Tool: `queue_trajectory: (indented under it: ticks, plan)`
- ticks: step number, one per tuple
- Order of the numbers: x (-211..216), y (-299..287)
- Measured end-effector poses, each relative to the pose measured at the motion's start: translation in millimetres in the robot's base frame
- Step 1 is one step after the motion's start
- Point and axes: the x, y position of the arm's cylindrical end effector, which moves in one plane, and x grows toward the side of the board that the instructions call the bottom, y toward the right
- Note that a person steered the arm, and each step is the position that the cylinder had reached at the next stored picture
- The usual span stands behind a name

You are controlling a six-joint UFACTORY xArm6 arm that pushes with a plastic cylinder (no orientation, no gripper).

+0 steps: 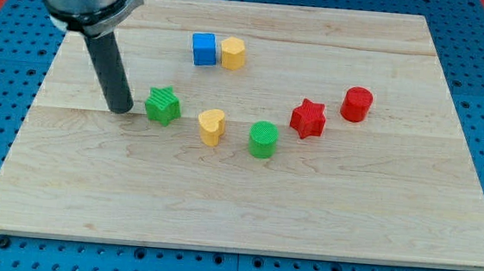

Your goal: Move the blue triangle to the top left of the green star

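Pale wooden board point(244, 214) over blue pegboard. No blue triangle visible; only a blue cube point(203, 49) near the view's top, touching a yellow block point(233, 53). Green star point(163, 105) lower left of it. My tip point(121, 109), bare rod holding nothing, just left of the star.

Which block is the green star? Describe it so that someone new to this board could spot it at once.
Start at the dark rod near the wooden board's left side: my tip rests there. The green star sits just to the tip's right. The other green block, a cylinder, is round and lies farther right.
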Motion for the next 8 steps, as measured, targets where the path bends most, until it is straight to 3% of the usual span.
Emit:
queue_trajectory:
  ticks: [2,3,6,8]
  plan:
    - [-22,54]
    - [-39,31]
    - [35,21]
    - [35,36]
